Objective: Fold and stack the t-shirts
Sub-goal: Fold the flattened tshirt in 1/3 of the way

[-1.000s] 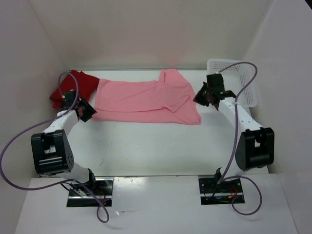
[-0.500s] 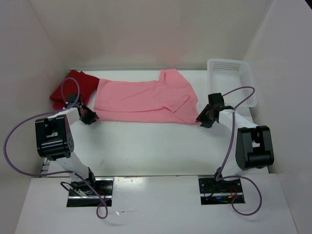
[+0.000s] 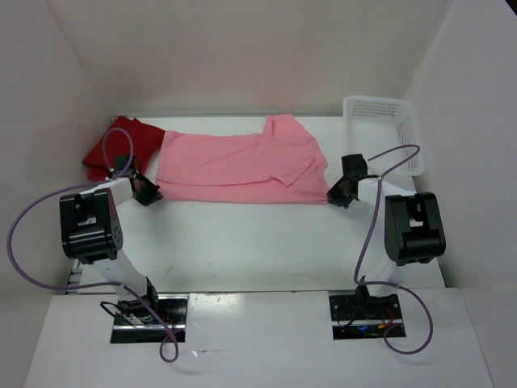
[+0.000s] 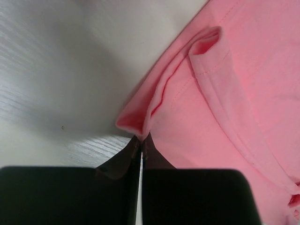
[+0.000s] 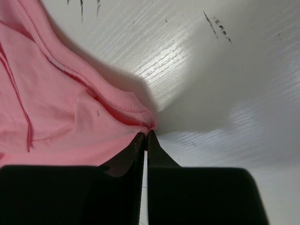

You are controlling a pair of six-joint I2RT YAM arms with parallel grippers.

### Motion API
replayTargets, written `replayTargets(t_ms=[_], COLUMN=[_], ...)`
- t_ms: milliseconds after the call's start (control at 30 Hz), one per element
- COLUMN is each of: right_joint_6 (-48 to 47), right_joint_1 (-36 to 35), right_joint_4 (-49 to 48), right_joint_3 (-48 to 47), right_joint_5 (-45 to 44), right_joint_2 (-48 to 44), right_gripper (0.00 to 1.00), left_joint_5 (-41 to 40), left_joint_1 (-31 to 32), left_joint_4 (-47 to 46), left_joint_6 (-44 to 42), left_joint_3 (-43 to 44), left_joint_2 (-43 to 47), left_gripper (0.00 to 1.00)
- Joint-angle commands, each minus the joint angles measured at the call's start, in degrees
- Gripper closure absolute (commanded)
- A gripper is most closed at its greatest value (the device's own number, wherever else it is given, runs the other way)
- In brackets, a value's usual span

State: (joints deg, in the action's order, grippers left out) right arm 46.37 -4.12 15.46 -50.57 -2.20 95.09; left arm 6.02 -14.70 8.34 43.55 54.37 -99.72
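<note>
Pink t-shirt [image 3: 242, 168] lies spread and wrinkled across mid-frame, its lower corners pinched tight by left gripper [image 3: 152, 195] and right gripper [image 3: 334, 195].

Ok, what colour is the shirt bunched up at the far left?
The bunched cloth t-shirt is dark red, clearest in the top external view.

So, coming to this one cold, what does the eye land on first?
The light pink t-shirt lies spread across the middle of the table. The left gripper and right gripper are each pinched shut on one of its near corners. A darker red t-shirt lies crumpled at its far left end, and a white basket sits at the far right.
</note>
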Motion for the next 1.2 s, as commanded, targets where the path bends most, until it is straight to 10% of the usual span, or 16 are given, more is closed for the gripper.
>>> replayTargets(t_ms=[0, 500, 633, 667, 767, 900, 967, 1067, 1167], right_joint_6=[2.1, 10.1, 11.6, 10.9, 8.2, 5.7, 4.0, 2.1, 2.1], right_joint_1=[0.3, 0.9, 0.3, 0.3, 0.3, -1.2, -2.8, -5.4, -10.0], right_joint_4=[-0.5, 23.6, 27.4, 27.4, 28.0, 27.4, 23.1, 17.8, 14.2], right_joint_3=[-0.3, 12.3, 10.4, 9.6, 7.1, 3.8, 3.2, 3.2, 1.5], right_joint_5=[-4.4, 5.3, 4.7, 4.7, 4.1, 5.3, 8.9, 12.4, 12.1], right_joint_2=[-1.4, -37.8, -41.2, -41.2, -42.5, -43.2, -40.5, -34.1, -28.5], right_gripper=[1.0, 1.0, 0.77, 0.71, 0.57, 0.51, 0.65, 0.99, 1.0], left_joint_5=[-3.0, -3.7, -3.0, -3.0, -4.9, -4.2, -3.0, -3.6, -2.9], left_joint_1=[-0.2, -2.3, -2.3, -2.3, -2.3, -1.2, 1.1, 2.7, 2.7], left_joint_4=[2.6, 23.5, 24.9, 25.5, 26.6, 25.0, 21.9, 15.8, 12.8], left_joint_6=[-1.6, -5.4, -4.1, -3.6, -2.9, -3.5, -3.5, -2.9, -1.7], left_joint_3=[-0.8, -6.0, -5.5, -5.5, -4.1, -1.6, -1.1, -1.1, -0.5], left_joint_2=[1.6, 17.9, 19.0, 19.0, 21.7, 24.5, 23.9, 19.8, 16.6], left_gripper=[1.0, 1.0, 0.56, 0.3, 0.15, 0.34, 0.68, 0.8, 0.84])
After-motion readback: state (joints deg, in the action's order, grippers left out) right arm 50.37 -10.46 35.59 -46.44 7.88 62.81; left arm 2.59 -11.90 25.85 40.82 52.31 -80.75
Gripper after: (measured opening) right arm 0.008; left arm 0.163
